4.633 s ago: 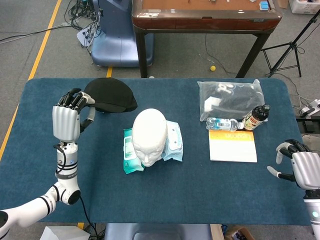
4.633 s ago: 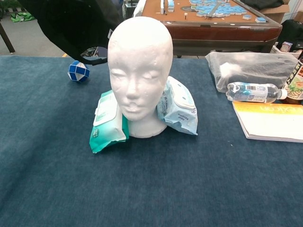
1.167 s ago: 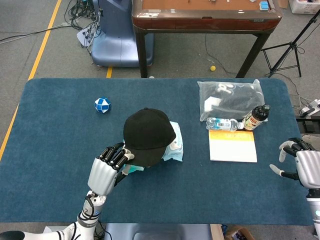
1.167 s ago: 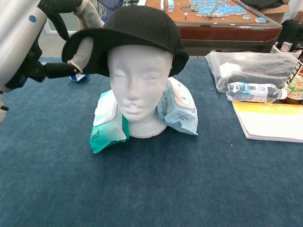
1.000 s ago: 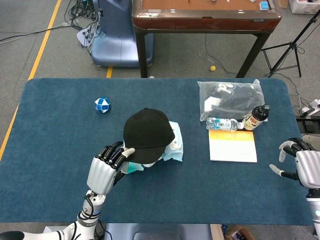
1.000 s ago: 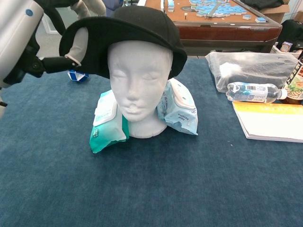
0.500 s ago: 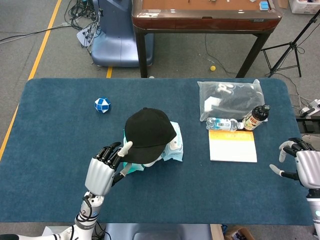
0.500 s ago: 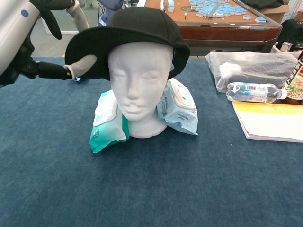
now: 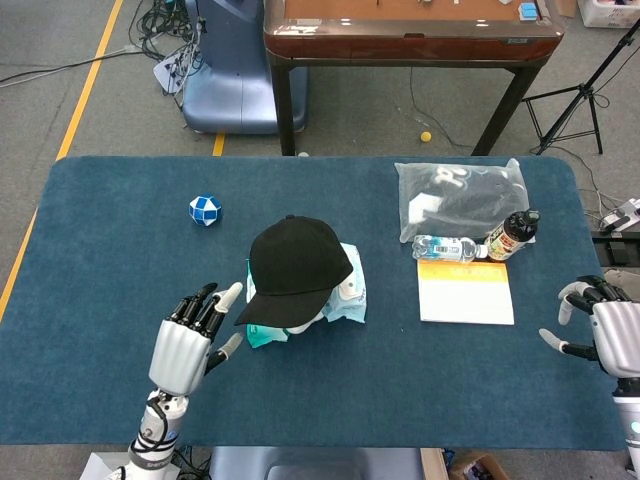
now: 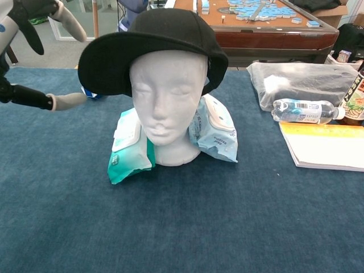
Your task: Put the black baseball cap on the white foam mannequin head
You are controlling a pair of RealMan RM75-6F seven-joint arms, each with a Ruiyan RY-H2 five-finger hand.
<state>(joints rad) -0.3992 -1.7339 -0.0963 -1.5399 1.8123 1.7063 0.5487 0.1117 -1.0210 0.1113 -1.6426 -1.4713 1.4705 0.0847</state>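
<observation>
From the head view, the black cap (image 9: 295,268) sits on top of the white foam head (image 9: 300,324), so the job looks done. The left hand (image 9: 185,345) is just beside the brim with its fingers spread and nothing in it, so it has let go. The right hand (image 9: 603,335) waits far off at the table's (image 9: 100,250) edge, fingers loosely bent and holding nothing. Two wipe packs (image 9: 345,290) lean on the head, likely to keep it from tipping. There is one little blue and white toy (image 9: 204,210), one plastic bag (image 9: 460,198), one water bottle (image 9: 445,247), one dark bottle (image 9: 512,235) and one book (image 9: 465,291). From the chest view, the cap (image 10: 153,48) covers the top of the head (image 10: 168,96) with the brim turned to one side. Two fingers (image 10: 62,101) of the left hand show near the brim, not touching it. The two packs (image 10: 131,147) hug the neck
</observation>
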